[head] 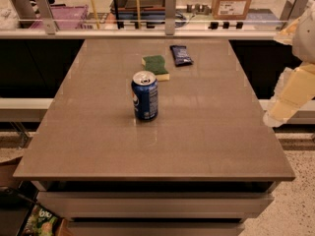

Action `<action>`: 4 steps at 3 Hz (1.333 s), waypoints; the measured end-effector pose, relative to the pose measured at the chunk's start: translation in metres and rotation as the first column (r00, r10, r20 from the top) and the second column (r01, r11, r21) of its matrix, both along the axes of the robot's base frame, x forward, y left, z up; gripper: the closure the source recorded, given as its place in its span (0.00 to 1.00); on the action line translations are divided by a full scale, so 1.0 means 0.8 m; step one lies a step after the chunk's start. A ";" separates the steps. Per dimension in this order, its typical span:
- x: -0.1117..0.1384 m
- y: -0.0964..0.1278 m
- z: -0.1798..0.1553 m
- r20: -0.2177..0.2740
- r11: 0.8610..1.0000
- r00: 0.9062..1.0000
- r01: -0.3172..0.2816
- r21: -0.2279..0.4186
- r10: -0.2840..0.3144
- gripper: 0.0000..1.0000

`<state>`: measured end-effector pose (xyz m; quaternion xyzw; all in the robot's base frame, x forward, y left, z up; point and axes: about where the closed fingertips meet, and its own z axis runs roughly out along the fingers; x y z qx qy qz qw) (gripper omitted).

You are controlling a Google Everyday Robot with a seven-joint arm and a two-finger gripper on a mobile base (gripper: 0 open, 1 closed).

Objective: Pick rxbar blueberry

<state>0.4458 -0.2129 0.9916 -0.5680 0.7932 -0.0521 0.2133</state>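
The rxbar blueberry point(181, 54) is a small flat dark navy wrapper lying on the far part of the brown table point(157, 146), right of centre. Just to its left lies a green-and-yellow sponge point(156, 66). A tall blue soda can point(145, 95) stands upright nearer the middle. Pale segments of my arm point(293, 90) show at the right edge, beyond the table's right side. My gripper itself is partly in view.
A rail with metal posts point(170, 14) runs along the table's far edge. Behind it are a cardboard box point(231, 1), a purple bin point(66, 16) and clutter. Dark gaps flank the table on both sides. Drawers sit below the front edge.
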 end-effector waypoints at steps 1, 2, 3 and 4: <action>0.014 0.001 -0.002 0.059 0.990 0.991 0.111 0.088 -0.117 0.00; 0.037 0.000 -0.004 0.120 0.954 0.960 0.227 0.197 -0.254 0.00; 0.061 -0.002 -0.008 0.163 0.906 0.918 0.304 0.294 -0.361 0.00; 0.088 0.001 -0.026 0.159 0.844 0.880 0.357 0.400 -0.448 0.00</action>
